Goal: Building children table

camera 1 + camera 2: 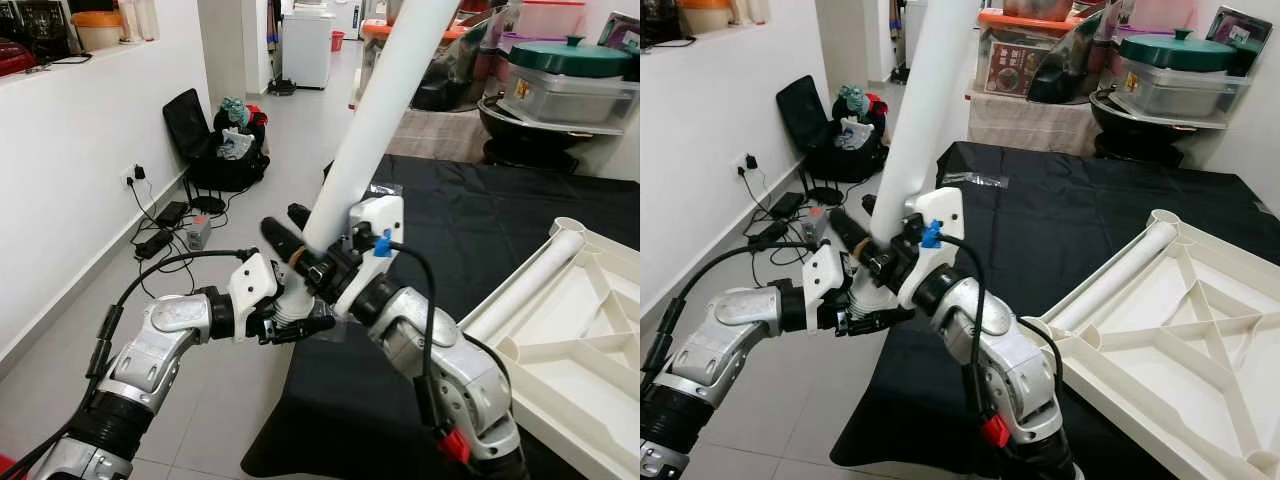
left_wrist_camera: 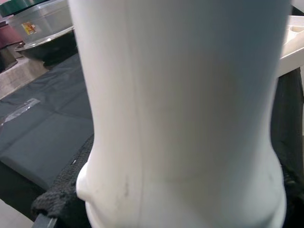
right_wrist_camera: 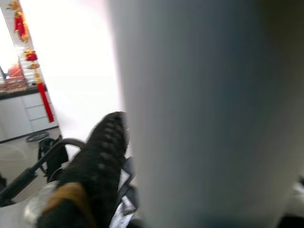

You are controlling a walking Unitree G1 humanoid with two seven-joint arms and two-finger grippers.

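Two claws meet on one white table leg [image 1: 375, 110], and that is the point of the pose: the leg is long and top-heavy, so I share it between both arms. My left claw [image 1: 290, 318] is closed around the flared bottom end of the leg, where the ribbed collar gives something to hold against slipping. My right claw [image 1: 300, 245] is clamped across the tube just above that, one black finger [image 3: 97, 161] lying along its side, to steady the tilt. The leg leans up and away from me, its upper end rising out of the head views.

I hold it out in the air off the near corner of the black cloth [image 1: 1080, 230], over the floor, so its length can swing without knocking anything.

To my right, the white tabletop [image 1: 1200, 330] lies upside down on that cloth, ribs and bracing facing up. It is turned over so the corner sockets are open for legs. One leg [image 1: 1110, 280] lies along its left edge, reaching to a corner socket; I cannot tell whether it is fixed or only resting there.

As I judge it, the job is early. The next move calls for bringing this leg across to a free corner and lining its end squarely with the socket.
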